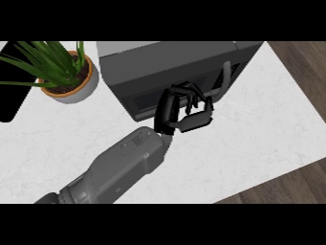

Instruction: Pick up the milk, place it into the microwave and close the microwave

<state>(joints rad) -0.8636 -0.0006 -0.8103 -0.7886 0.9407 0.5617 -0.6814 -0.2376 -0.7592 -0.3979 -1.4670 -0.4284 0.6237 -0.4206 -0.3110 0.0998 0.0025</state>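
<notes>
Milk: not visible anywhere in head view. Can't tell where it sits, the view shows no inside of the oven.

Dark grey boxy microwave [172,57] stands at the far middle of the white marbled counter top [264,124], turned so its front faces near-right. Its door, a dark glass-fronted panel [144,98], looks flush with the body, no gap seen from this angle. A grey vertical bar handle [226,76] runs down the right side of the front.

Left of the microwave, just beside it but not touching: a green spiky-leaved plant [42,60] in a round orange-rimmed white pot [77,93]. Some leaves reach out left over a flat black rectangular panel [6,91] set at the counter's far-left edge. Dark wood floor [313,76] shows past the counter's right and near-right edges.

The black left hand [192,119] is the only thing in front of the microwave door. It is right against the front panel and covers the panel's right half, just left of and below the handle's lower end. The fingers [179,91] are clenched into a claw, arched up over the door face, with the thumb tucked under. Nothing shows inside the curl. Contact with the door looks likely at the fingertips, but I can't tell for sure.

The grey forearm [123,167] comes in from the lower-left, crossing bare counter diagonally up to the hand.
</notes>
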